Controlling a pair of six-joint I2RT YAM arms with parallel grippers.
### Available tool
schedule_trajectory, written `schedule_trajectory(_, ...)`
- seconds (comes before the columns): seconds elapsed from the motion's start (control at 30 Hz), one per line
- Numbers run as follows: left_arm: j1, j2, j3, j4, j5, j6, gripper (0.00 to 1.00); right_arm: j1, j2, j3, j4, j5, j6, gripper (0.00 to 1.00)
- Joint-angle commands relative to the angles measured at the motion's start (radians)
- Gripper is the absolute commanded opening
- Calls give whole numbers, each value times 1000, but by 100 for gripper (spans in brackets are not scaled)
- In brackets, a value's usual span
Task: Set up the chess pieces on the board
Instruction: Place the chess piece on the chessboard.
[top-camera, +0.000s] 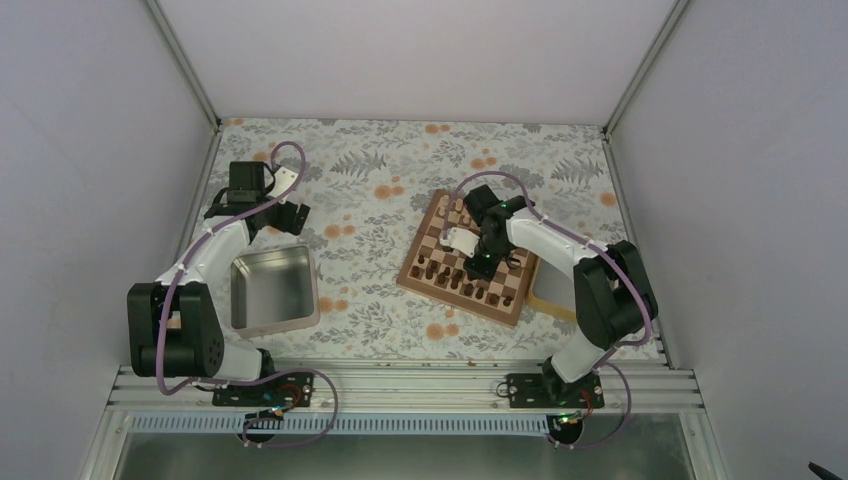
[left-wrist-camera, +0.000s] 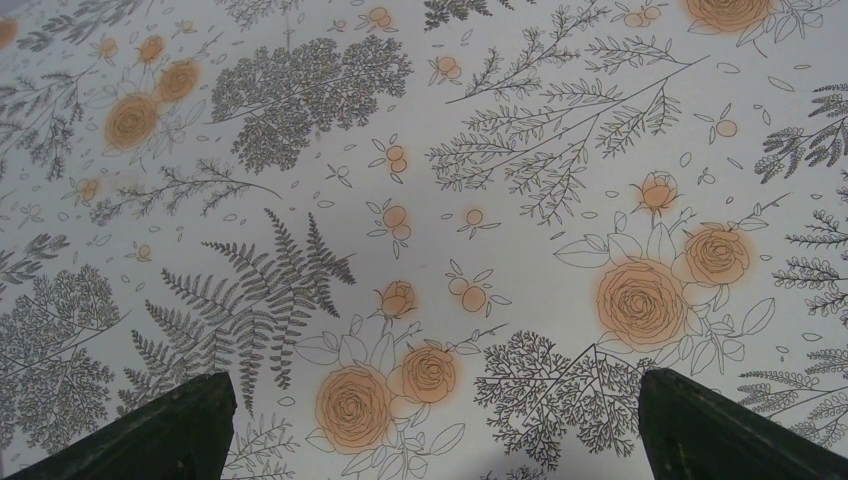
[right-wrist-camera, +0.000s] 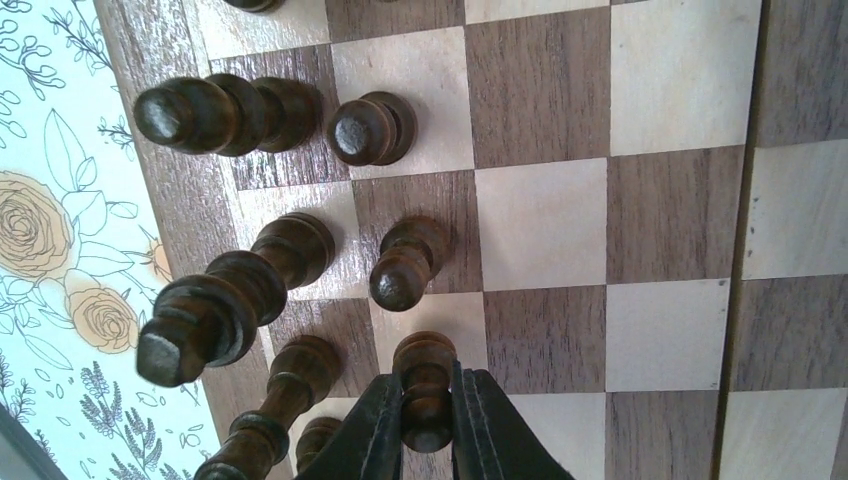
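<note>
Right gripper pinches the head of a dark pawn over the board, beside other dark pieces. Whether its base touches the square is hard to tell. Left gripper hangs spread wide over the floral tablecloth — only its fingertips show.
</note>
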Motion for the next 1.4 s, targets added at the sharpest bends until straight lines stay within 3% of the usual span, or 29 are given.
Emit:
schedule_trajectory(0.0,5,-2,-10,22,10,-11,100,10,10,-5,17,5,10,13)
schedule_trajectory(0.27,5,0,-8,20,12,-11,100,8,-5,-1,25,16,12,25)
schedule_trajectory(0.63,5,-5,-1,12,13,-13,100,-27,-127,48,-27,32,21,25)
schedule_trajectory(0.77,6,-13,2,7,16,-14,100,-127,-258,86,-98,45,17,26)
schedule_trajectory(1.03,5,5,10,14,7,-16,100,-511,-456,-59,-161,150,-70,32)
schedule_trajectory(1.23,5,29,11,0,15,-19,100,-666,-480,-138,-129,213,-68,36)
schedule_trajectory(1.37,5,21,19,-3,-7,-20,100,-690,-499,-201,-42,297,-64,37)
